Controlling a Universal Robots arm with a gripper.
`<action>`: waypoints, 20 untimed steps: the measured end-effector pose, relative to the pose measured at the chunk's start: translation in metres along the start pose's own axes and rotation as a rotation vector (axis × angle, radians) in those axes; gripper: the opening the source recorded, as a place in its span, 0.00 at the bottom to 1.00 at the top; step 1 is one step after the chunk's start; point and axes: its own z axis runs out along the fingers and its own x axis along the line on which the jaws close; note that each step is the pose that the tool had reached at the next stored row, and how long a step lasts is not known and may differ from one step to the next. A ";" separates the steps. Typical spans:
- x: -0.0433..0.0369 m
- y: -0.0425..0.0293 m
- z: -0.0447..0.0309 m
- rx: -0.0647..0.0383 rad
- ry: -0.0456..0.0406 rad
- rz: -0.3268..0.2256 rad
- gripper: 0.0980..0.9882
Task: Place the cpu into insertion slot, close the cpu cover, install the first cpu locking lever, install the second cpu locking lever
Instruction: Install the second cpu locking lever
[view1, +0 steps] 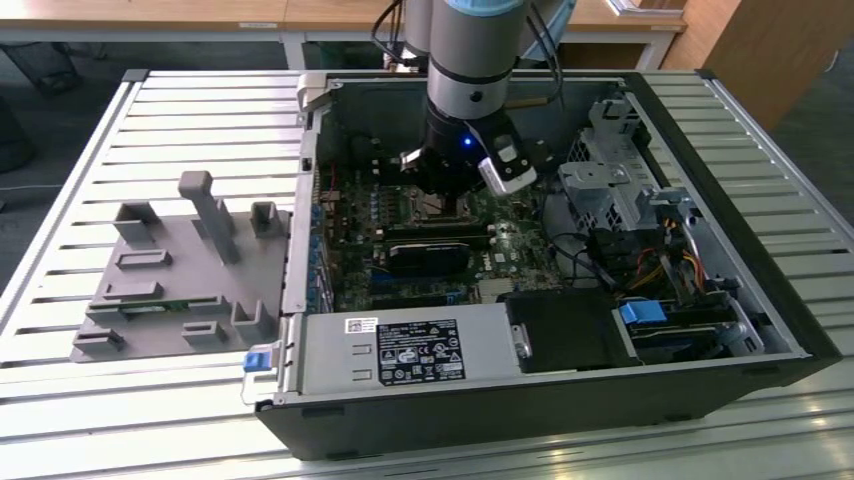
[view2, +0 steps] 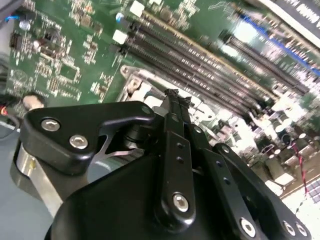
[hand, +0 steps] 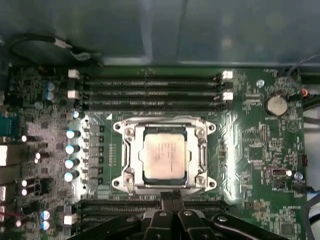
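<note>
— As the exterior view has it, where does the gripper (view1: 447, 192) hang?

— Inside the open computer case (view1: 534, 400), low over the insertion slot (view1: 438, 207). Taking the case as a dial with the far wall at twelve, slot and gripper sit at about eleven o'clock, near the centre.

— And in the second wrist view?

— The two fingers (view2: 175, 130) run side by side to a single point with nothing between them. I read the jaws as pressed together and empty, just above the green circuit board (view2: 60, 60).

— Then the first wrist view: where is the cpu (hand: 164, 157)?

— Flat in the socket, its pale face showing through the window of the cpu cover (hand: 165, 124), which lies down around it. Call the side by the upper memory slots (hand: 150, 92) twelve o'clock; the joined fingertips stand at the six o'clock edge of the frame, so the cpu lies toward twelve from the jaws.

— The locking levers?

— I cannot tell whether they are latched.
</note>
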 end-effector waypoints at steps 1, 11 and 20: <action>0.0003 -0.0015 -0.0001 -0.003 0.0000 0.000 0.02; 0.0126 -0.0084 0.0007 -0.004 0.0000 0.000 0.02; 0.0176 -0.0131 0.0065 -0.025 0.0004 0.000 0.02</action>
